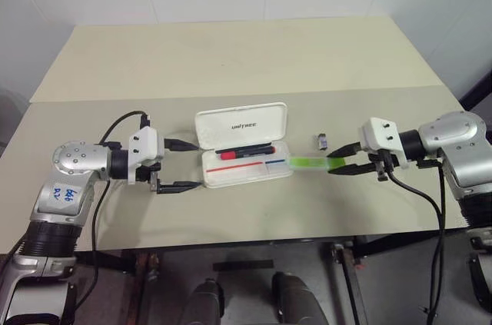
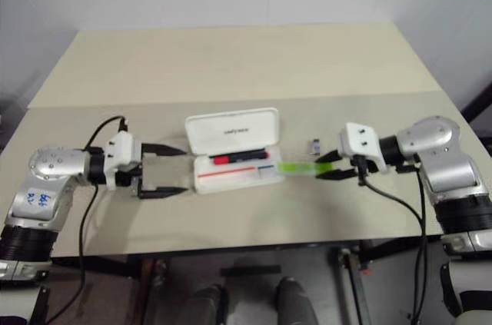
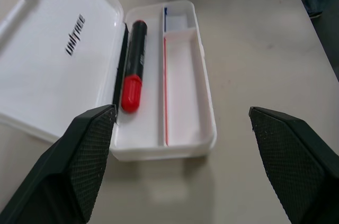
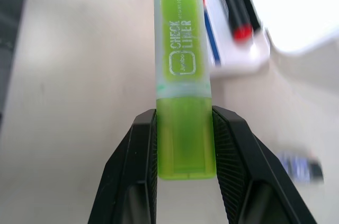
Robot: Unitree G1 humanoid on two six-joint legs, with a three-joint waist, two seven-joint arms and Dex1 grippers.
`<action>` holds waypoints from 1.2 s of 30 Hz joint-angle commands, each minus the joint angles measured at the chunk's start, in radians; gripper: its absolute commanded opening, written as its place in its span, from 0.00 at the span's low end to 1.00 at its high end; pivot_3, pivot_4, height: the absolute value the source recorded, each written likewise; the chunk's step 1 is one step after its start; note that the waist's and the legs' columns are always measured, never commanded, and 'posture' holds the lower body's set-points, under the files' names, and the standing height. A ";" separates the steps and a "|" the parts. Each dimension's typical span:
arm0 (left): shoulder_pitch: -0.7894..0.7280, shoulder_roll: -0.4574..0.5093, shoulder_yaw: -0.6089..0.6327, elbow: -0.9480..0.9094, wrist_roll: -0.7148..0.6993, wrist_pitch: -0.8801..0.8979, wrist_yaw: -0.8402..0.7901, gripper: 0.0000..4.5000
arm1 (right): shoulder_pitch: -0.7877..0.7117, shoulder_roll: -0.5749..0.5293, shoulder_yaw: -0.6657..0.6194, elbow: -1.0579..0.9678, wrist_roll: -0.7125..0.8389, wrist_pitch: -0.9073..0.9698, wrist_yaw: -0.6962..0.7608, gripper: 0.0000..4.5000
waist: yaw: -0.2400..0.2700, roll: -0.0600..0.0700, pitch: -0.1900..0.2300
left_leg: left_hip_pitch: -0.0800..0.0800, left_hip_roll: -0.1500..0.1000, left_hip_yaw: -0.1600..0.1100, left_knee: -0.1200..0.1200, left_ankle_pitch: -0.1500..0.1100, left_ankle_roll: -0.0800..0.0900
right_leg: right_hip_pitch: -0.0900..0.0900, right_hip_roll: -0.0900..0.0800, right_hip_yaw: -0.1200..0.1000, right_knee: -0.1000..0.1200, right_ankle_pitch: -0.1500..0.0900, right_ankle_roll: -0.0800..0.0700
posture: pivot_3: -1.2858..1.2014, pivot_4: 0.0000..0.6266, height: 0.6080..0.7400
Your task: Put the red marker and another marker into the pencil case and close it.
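The white pencil case lies open at the table's middle, its lid with "unitree" lettering laid back. The red marker, red cap and black body, rests in the tray's rear compartment. My right gripper is shut on the back end of the lime-green marker, held just right of the case and pointing at it; the right wrist view shows the green marker pinched between both pads. My left gripper stands open just left of the case, holding nothing.
A thin red-and-blue strip runs along the tray's divider. A small dark grey block sits on the table behind the green marker. The table's front edge runs close below both grippers.
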 commanded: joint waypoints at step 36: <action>0.168 0.004 0.043 -0.077 -0.005 -0.013 0.109 0.95 | -0.343 0.510 0.253 0.355 -0.271 -0.094 -0.155 0.86 | -0.006 0.000 0.000 | -0.015 -0.002 0.001 0.002 0.001 -0.002 | -0.019 0.001 -0.002 0.007 0.000 0.000 | 0.52 0.24 1.00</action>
